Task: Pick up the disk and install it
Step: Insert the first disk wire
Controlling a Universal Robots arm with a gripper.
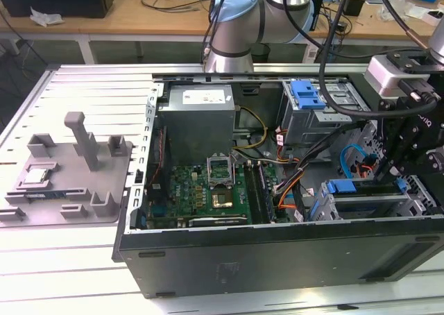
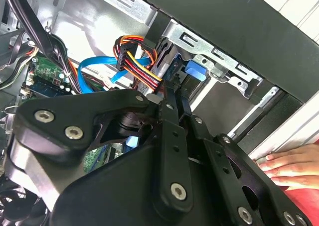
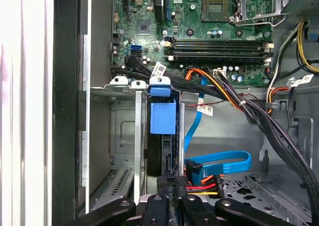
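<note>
The disk (image 1: 361, 188) stands on edge in the drive cage at the case's front corner, on the exterior view's right. Its blue carrier (image 3: 162, 117) fills one slot between the cage's metal rails, and its blue end (image 2: 193, 72) faces the black case wall. My gripper (image 1: 393, 178) hangs over the cage. Its black fingers are closed together, and their tips (image 3: 173, 182) (image 2: 174, 94) sit at the disk's near end. Whether they pinch the carrier or only press on it is hidden.
A person's hand (image 2: 284, 166) rests outside the case wall. A blue data cable (image 3: 224, 161) and a red-orange power bundle (image 2: 137, 61) lie beside the cage. The motherboard (image 1: 208, 186), another blue-latched cage (image 1: 309, 93) and a grey fixture tray (image 1: 69, 169) are further off.
</note>
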